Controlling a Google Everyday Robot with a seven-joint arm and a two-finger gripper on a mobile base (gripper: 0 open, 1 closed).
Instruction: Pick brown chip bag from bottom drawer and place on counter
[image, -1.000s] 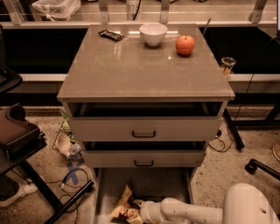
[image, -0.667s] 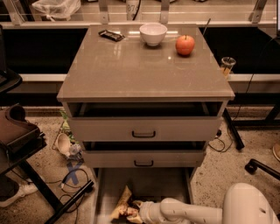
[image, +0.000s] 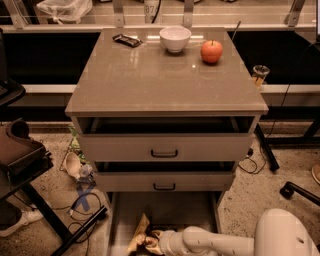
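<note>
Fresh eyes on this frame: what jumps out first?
The white arm at bottom right, with its gripper low in the open bottom drawer, right at the brown chip bag. After that, the red apple near the far edge of the counter, next to a white bowl and a dark wrapped bar.

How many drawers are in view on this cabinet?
3. The top drawer sits slightly open under the counter, the middle drawer just below it, and the bottom drawer pulled out at floor level, where the pincer meets the brown chip bag. None appear hidden.
</note>
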